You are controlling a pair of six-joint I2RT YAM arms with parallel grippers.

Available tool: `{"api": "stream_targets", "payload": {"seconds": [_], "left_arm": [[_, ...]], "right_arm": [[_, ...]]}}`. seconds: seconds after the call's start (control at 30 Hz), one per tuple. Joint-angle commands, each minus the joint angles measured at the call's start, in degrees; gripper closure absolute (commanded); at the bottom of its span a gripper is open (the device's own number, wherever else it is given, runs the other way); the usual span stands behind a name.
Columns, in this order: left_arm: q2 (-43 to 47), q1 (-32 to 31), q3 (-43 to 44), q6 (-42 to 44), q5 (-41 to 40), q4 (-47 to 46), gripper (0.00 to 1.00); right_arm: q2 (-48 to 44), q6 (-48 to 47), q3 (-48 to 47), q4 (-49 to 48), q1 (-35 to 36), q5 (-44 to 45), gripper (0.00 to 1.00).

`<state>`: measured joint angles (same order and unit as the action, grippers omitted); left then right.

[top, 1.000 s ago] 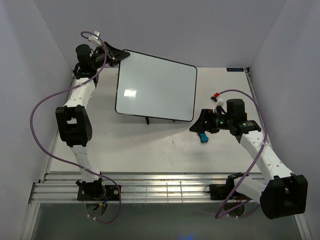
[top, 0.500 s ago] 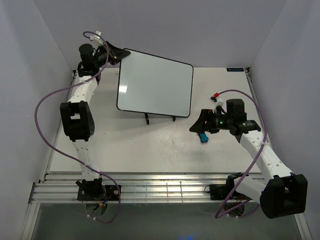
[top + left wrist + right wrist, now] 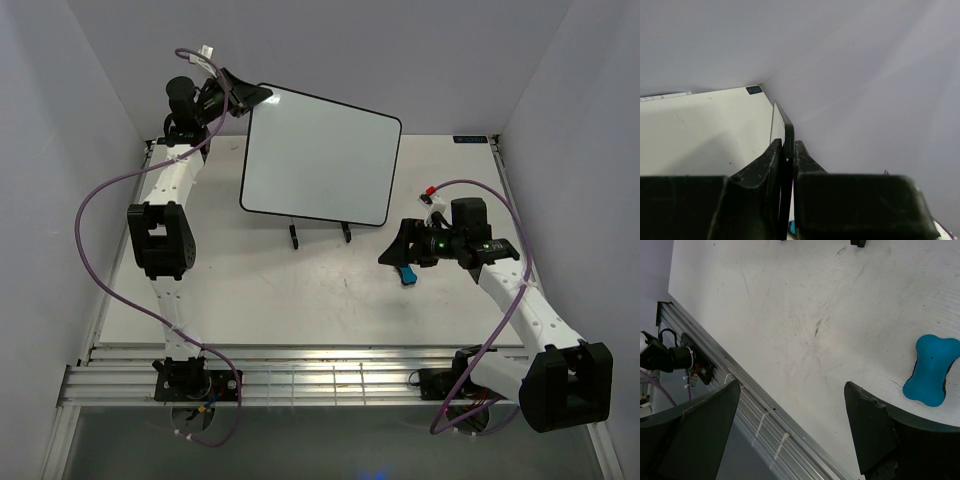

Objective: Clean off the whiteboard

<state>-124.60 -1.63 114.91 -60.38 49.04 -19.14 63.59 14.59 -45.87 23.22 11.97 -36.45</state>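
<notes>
The whiteboard (image 3: 320, 155) is a glossy white board with a thin black rim, with no marks showing on it, tilted up above the back of the table. My left gripper (image 3: 250, 97) is shut on its upper left corner; in the left wrist view the board's edge (image 3: 784, 131) runs between the closed fingers (image 3: 767, 165). The black wire stand (image 3: 318, 235) sits on the table below the board's lower edge. My right gripper (image 3: 392, 252) is open and empty above the table. The blue bone-shaped eraser (image 3: 407, 274) lies on the table beside it and also shows in the right wrist view (image 3: 931, 369).
The white table (image 3: 300, 290) is walled at the back and both sides. An aluminium rail (image 3: 330, 385) runs along its near edge and shows in the right wrist view (image 3: 735, 385).
My left gripper has lifted the whiteboard's corner up and to the right, tilting the board more upright and baring the wire stand's feet. The right arm and the eraser have not moved.
</notes>
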Motion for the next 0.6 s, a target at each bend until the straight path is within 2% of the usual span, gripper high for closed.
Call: {"api": "stream_targets", "payload": {"seconds": [0.0, 0.57], "left_arm": [[1.37, 0.4, 3.83, -3.96, -0.52, -4.07, 1.0], [-2.23, 4.79, 5.32, -1.5, 4.84, -9.07, 1.0]], "right_arm": [[0.39, -0.61, -0.89, 0.07, -0.28, -1.52, 0.1], [0.66, -0.7, -0.63, -0.2, -0.28, -2.4, 0.1]]}}
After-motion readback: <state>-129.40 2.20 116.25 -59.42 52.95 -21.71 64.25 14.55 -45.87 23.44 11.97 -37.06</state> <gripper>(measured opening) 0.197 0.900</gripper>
